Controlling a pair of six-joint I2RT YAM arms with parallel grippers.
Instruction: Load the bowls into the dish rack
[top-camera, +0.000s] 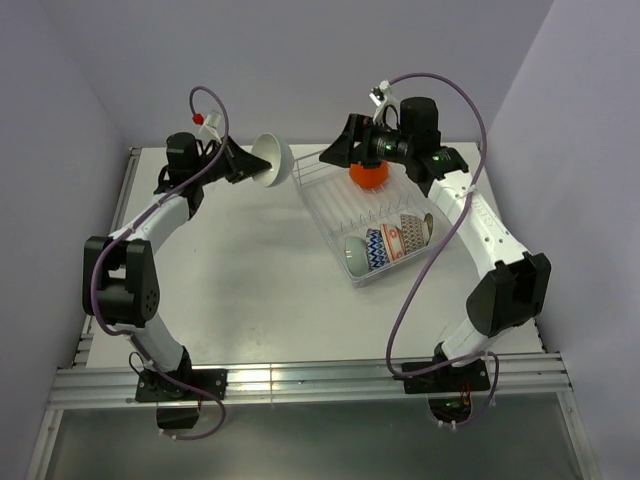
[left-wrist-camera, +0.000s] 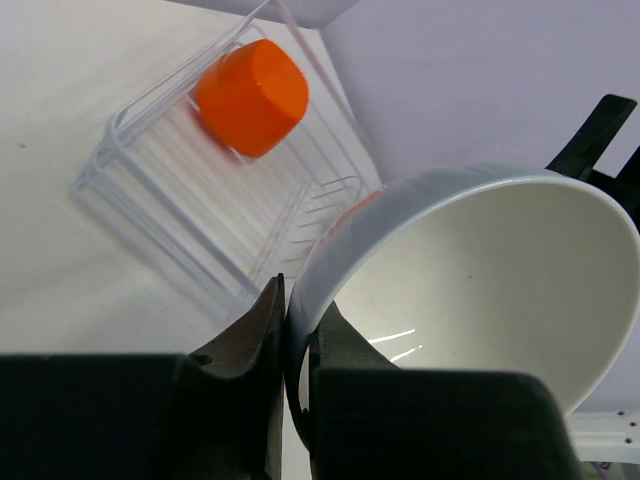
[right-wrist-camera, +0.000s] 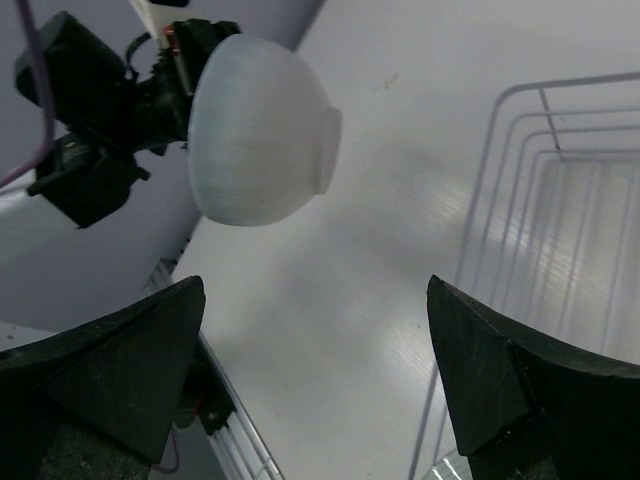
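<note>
My left gripper (top-camera: 250, 160) is shut on the rim of a white bowl (top-camera: 274, 160) and holds it tilted in the air, left of the dish rack (top-camera: 335, 215). In the left wrist view the fingers (left-wrist-camera: 262, 330) pinch the white bowl's (left-wrist-camera: 480, 270) rim. A plain orange-red bowl (top-camera: 368, 175) lies in the far end of the rack; it also shows in the left wrist view (left-wrist-camera: 252, 97). My right gripper (top-camera: 340, 148) is open and empty above the rack's far corner (right-wrist-camera: 540, 190), facing the white bowl (right-wrist-camera: 255, 130). The olive bowl is at the right of the rack's near end.
At the rack's near end stand a pale teal bowl (top-camera: 354, 254), a blue-white patterned bowl (top-camera: 376, 246), an orange-white patterned bowl (top-camera: 396, 238) and a red-pink patterned bowl (top-camera: 416, 227). Walls close in the table at the back and on both sides.
</note>
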